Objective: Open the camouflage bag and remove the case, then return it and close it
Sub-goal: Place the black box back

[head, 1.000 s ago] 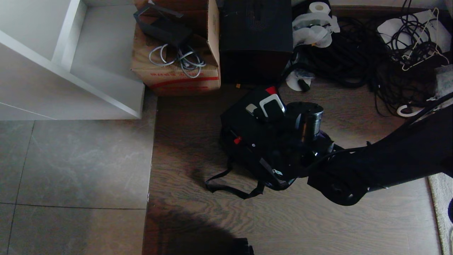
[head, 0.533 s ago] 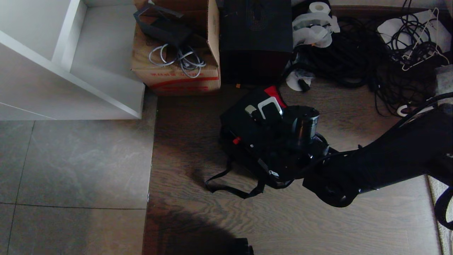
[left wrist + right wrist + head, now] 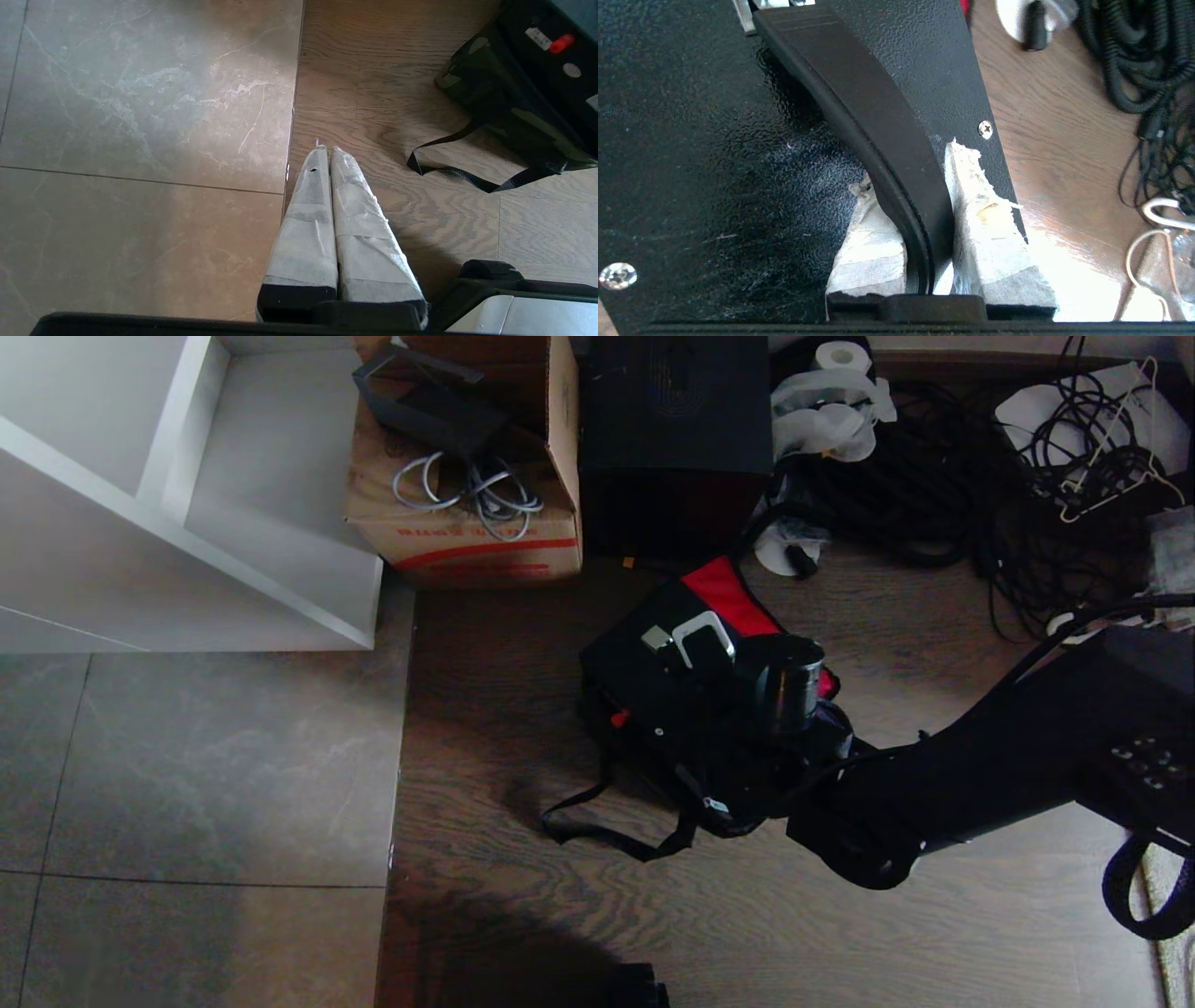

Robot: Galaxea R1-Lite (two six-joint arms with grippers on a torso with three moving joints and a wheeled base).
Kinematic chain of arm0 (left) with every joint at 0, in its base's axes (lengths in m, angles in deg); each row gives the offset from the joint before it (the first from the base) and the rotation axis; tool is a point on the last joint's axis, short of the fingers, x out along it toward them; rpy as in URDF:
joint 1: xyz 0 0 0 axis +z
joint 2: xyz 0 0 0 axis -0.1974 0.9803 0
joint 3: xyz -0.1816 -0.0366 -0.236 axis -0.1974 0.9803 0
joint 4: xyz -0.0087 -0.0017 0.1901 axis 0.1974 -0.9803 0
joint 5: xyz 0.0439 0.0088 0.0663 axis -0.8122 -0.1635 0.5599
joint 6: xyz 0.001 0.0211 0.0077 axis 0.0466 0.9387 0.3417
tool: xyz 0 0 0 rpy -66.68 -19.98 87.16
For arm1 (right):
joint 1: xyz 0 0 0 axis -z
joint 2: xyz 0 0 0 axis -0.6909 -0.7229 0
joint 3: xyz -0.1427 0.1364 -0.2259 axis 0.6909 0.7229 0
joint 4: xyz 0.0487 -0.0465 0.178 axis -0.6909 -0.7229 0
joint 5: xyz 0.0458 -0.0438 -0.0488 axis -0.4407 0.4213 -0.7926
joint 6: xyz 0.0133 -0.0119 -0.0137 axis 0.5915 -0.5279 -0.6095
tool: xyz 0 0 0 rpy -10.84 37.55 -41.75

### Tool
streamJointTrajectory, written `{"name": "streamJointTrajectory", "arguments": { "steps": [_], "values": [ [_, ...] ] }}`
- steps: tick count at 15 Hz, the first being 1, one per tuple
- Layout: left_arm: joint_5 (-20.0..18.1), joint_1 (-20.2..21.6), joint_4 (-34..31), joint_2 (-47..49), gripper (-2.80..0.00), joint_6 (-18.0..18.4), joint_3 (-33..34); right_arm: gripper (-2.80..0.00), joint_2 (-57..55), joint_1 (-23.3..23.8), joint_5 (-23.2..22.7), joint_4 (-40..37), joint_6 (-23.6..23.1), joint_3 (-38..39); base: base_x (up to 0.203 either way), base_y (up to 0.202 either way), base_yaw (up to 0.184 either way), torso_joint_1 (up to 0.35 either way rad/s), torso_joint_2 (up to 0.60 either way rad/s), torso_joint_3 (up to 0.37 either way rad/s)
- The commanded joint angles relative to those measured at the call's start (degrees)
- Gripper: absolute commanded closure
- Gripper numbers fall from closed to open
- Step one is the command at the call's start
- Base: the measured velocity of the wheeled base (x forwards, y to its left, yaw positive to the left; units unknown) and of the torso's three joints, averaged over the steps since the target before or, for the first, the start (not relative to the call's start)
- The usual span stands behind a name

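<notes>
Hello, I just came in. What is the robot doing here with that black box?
The right hand is shut on the black top handle of the case. The case stands in the open camouflage bag on the wooden floor; the bag's red lid panel shows behind it. The left hand is shut, holds nothing and hangs over the floor, away from the bag.

The case [image 3: 667, 686] sits in the camouflage bag [image 3: 724, 803]; carton [image 3: 467, 532] at ten o'clock, cables [image 3: 943, 495] at two.

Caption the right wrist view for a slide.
Right gripper shut on the case handle, one taped finger on each side, above the wood floor.
</notes>
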Motion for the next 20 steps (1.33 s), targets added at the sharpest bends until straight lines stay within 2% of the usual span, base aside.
{"name": "streamJointTrajectory", "arguments": {
  "steps": [1, 3, 7, 19, 20],
  "values": [
    [0.0, 0.0, 0.0, 0.0, 0.0, 0.0, 0.6, 0.0, -0.9, 0.8, -1.8, -0.3, -0.2, 0.1, 0.0, 0.0, 0.0, 0.0, 0.0, 0.0],
    [0.0, 0.0, 0.0, 0.0, 0.0, -0.1, 0.6, 0.0, -1.1, 1.5, -5.7, -0.6, -0.7, 0.1, 0.0, 0.0, 0.0, 0.0, 0.0, 0.0],
    [0.0, 0.0, 0.0, -0.1, 0.0, 0.0, 0.6, 0.0, -2.8, 2.6, -8.2, -0.5, -0.9, -0.3, 0.0, 0.0, 0.0, 0.0, 0.0, 0.0],
    [0.0, 0.0, 0.0, -0.1, 0.0, 0.0, 0.6, 0.0, -8.8, 3.5, -8.3, 0.0, -0.9, -3.3, 0.0, 0.0, 0.0, 0.0, 0.0, 0.0],
    [0.0, 0.0, 0.0, -0.1, 0.0, -0.1, 0.6, -0.46, -8.8, 3.5, -8.3, -0.1, -0.9, -2.7, 0.0, 0.0, 0.0, 0.0, 0.0, 0.0]
  ]
}}
